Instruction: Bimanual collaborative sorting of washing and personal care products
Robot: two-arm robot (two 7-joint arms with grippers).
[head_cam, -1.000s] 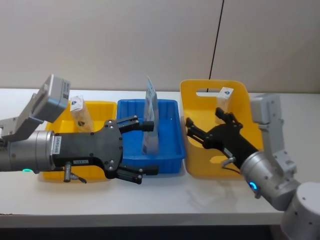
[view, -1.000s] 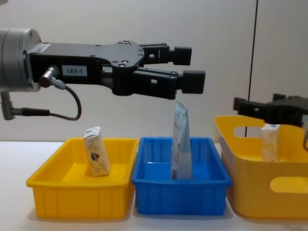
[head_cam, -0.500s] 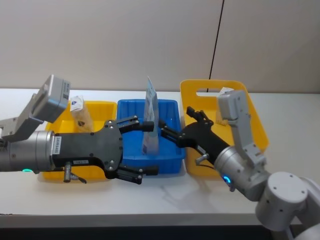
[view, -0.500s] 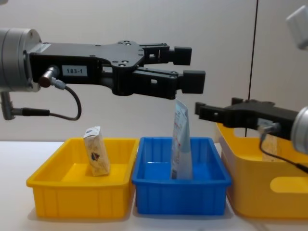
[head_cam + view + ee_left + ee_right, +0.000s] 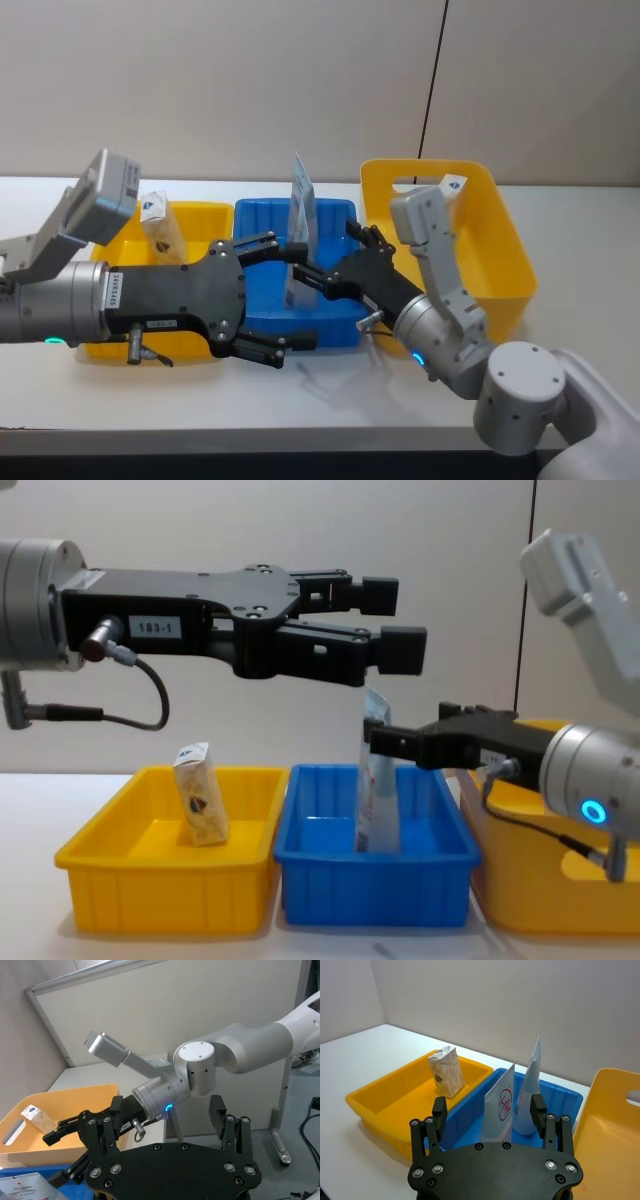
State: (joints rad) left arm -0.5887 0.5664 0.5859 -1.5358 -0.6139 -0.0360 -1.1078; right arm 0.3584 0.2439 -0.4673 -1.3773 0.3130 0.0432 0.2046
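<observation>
1. Now the right gripper (image 5: 325, 262) has swung left from over the yellow basket (image 5: 500, 225) to the blue tray (image 5: 335, 318), its fingers spread and empty, on either side of the squeeze tubes (image 5: 517, 1097).
2. Two tubes stand upright in the blue tray, as the right wrist view shows; the head view shows them as one slim tube (image 5: 302, 230), unmoved.
3. Meanwhile the left gripper (image 5: 297, 292) has stayed put above the blue tray, fingers wide apart, holding nothing.
4. One paper-wrapped pack (image 5: 158, 225) still leans in the yellow tray (image 5: 200, 215).
5. Another pack (image 5: 451, 190) remains upright at the basket's far wall, now partly covered by the right arm.
</observation>
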